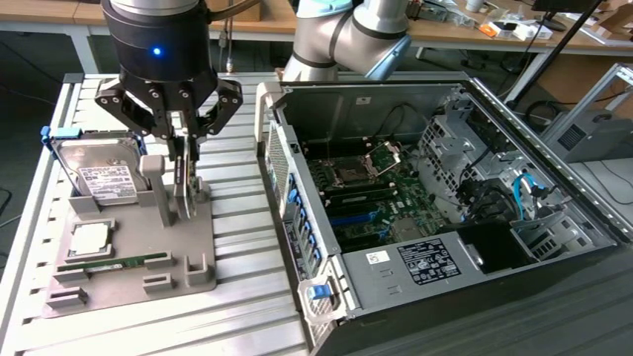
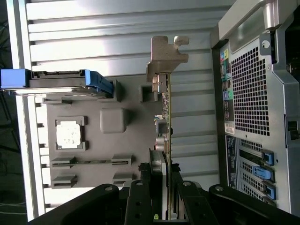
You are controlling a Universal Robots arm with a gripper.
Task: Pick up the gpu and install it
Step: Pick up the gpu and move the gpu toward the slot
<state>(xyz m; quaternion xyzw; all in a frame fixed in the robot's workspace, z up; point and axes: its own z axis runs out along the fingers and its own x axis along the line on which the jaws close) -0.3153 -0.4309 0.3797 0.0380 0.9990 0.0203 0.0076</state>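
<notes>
Upper left of the exterior view: black multi-fingered gripper (image 1: 180, 159) clamped on the thin dark gpu card with silver end bracket (image 1: 184, 174), upright above the grey holder tray (image 1: 138, 285); best kept straight, avoiding tilt.

A grey fixture tray (image 1: 188, 252) holds a silver, white-labelled hard drive (image 1: 99, 174) with blue side rails.
</notes>
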